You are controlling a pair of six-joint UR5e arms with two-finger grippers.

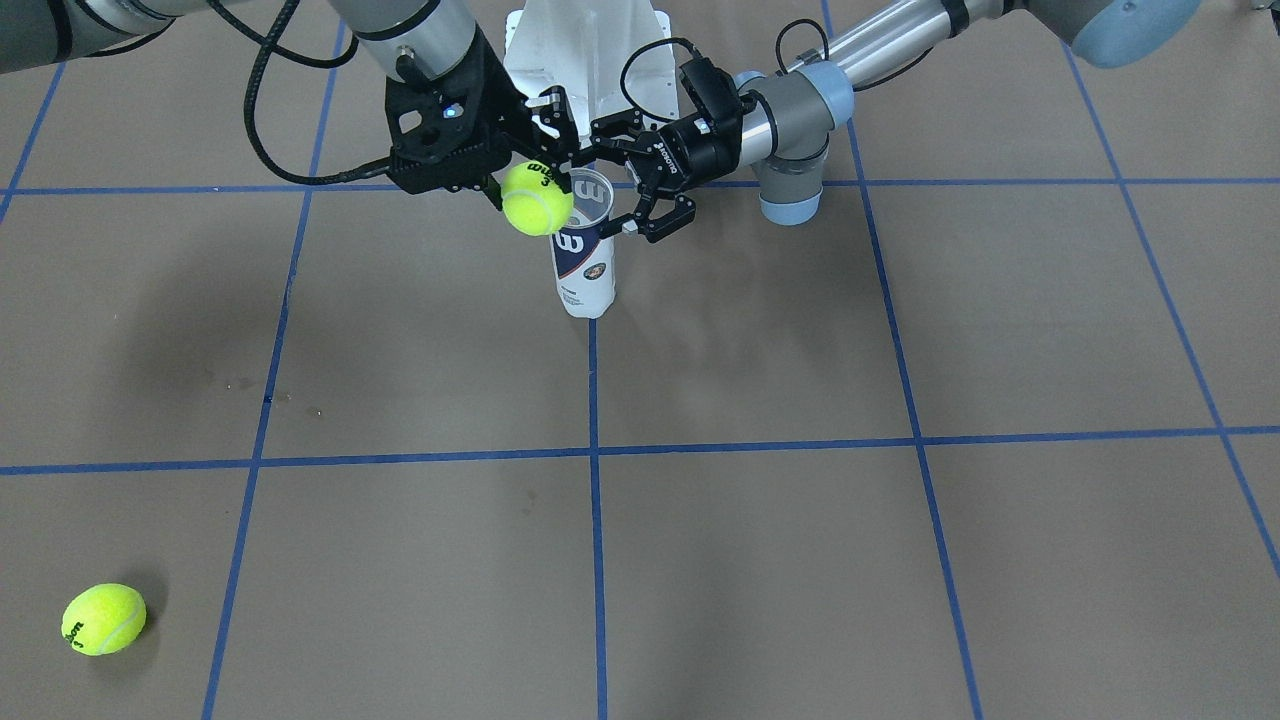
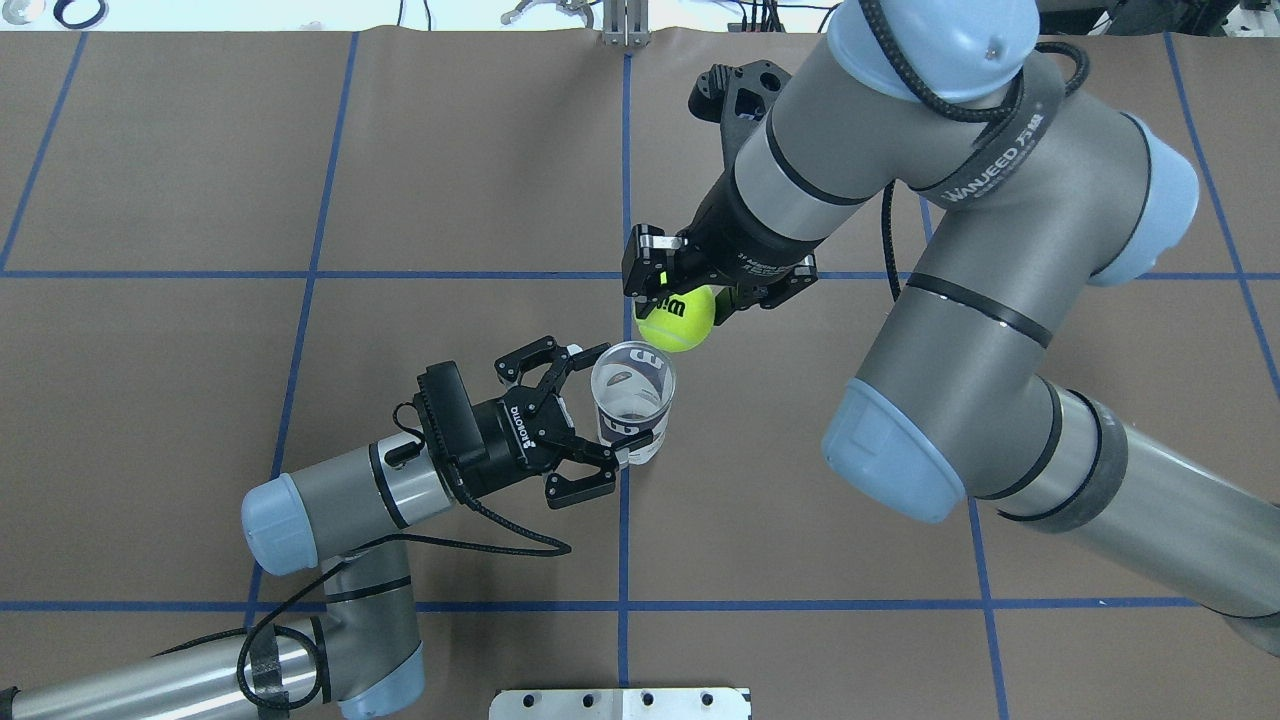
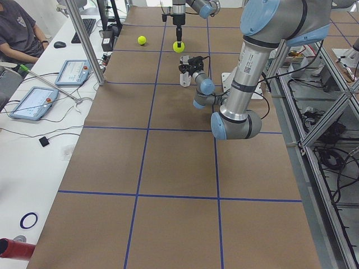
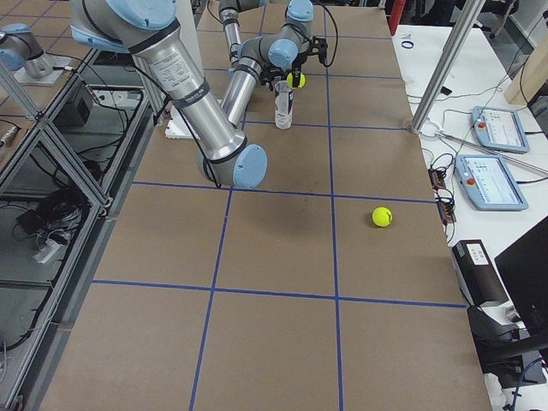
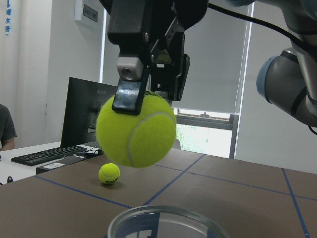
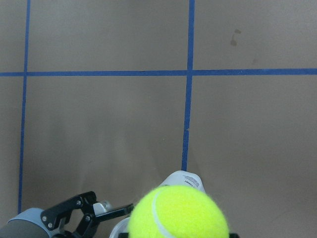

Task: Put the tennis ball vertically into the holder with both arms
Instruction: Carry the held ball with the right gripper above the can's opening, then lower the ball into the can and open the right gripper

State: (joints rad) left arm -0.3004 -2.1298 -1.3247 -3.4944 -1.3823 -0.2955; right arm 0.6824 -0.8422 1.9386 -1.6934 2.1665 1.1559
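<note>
The holder, a clear can with a navy-and-white label, stands upright on the table with its mouth open. My right gripper is shut on a yellow tennis ball that hangs just above the rim, offset toward my right rather than centred over the mouth. The left wrist view shows this ball hovering over the holder's rim. My left gripper is open, its fingers spread on either side of the holder's upper part; I cannot tell whether they touch it.
A second tennis ball lies loose far from the holder, toward the operators' side. The white pedestal base stands behind the holder. A person sits at a side desk holding tablets.
</note>
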